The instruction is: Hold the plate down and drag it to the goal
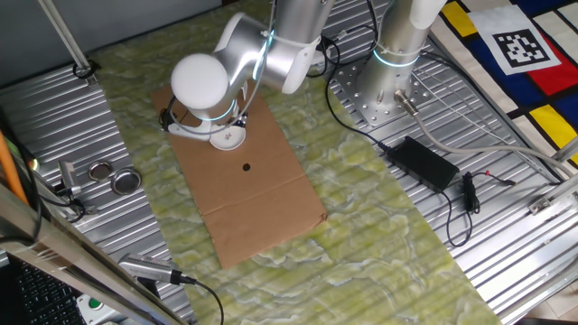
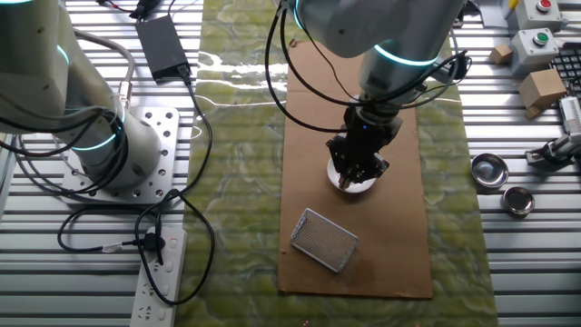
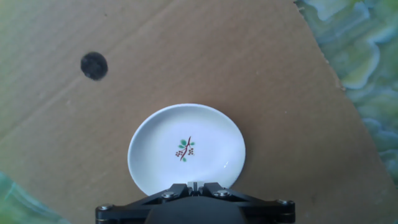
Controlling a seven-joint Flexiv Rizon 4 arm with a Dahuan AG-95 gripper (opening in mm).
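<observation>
The plate (image 3: 186, 151) is a small white dish with a red-and-green sprig at its centre. It lies on a brown cardboard sheet (image 3: 249, 68). My gripper (image 3: 196, 185) is shut, its two fingers pressed together over the plate's near rim; whether they touch it I cannot tell. A black dot (image 3: 94, 65) is marked on the cardboard, up and left of the plate. From one fixed view the plate (image 1: 229, 139) peeks out under the arm's wrist, with the dot (image 1: 247, 166) just beyond. From the other fixed view the gripper (image 2: 351, 178) covers most of the plate (image 2: 364, 188).
A metal mesh piece (image 2: 324, 239) lies on the cardboard near the plate. Two silvery tins (image 2: 489, 169) (image 2: 518, 201) sit on the ribbed metal table beside the green mat (image 1: 379, 235). A second arm's base (image 1: 384, 86), a power brick (image 1: 424, 162) and cables are across the mat.
</observation>
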